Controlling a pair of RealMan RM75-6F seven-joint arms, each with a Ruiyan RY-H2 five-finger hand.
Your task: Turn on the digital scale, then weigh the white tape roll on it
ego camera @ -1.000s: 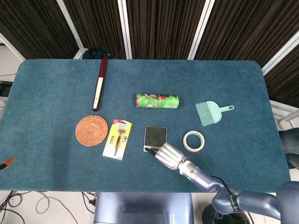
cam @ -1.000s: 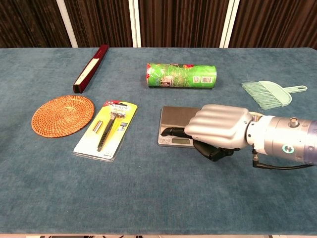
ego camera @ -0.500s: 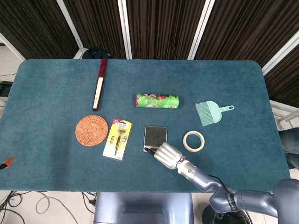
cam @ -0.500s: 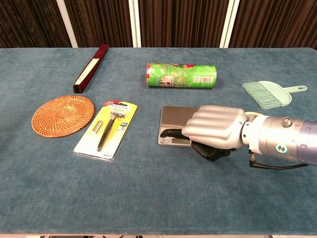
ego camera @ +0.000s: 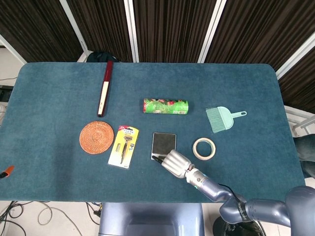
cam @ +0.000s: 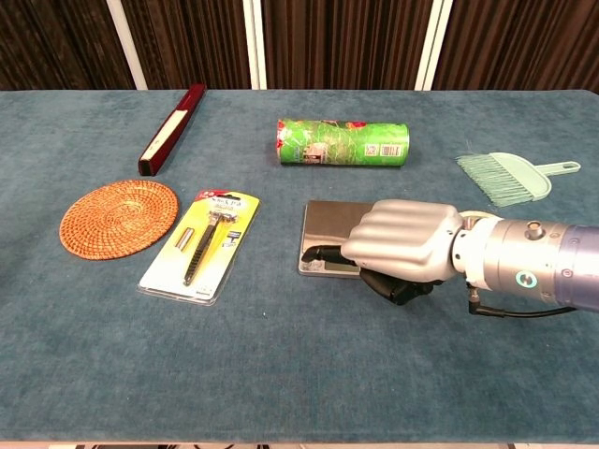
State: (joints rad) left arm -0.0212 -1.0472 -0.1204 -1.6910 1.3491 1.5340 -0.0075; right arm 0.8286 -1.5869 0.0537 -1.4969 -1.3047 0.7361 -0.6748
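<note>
The small silver digital scale [ego camera: 163,143] [cam: 329,225] lies flat at the table's middle front. My right hand [ego camera: 174,162] [cam: 398,245] hovers low over its near edge, fingers curled in, one dark fingertip [cam: 316,252] reaching onto the scale's front control strip. The hand hides most of that strip and the display. The white tape roll [ego camera: 204,148] lies flat on the cloth just right of the scale; in the chest view it is almost wholly hidden behind my wrist. My left hand appears in neither view.
A green printed roll [ego camera: 166,106] lies behind the scale, a mint dustpan brush [ego camera: 221,118] at the right. A packaged razor [ego camera: 124,146], a woven coaster [ego camera: 96,137] and a dark red long box [ego camera: 104,88] sit to the left.
My right hand has barely moved along the scale's near edge; its fingertip stays at the control strip. Nothing else moved.
</note>
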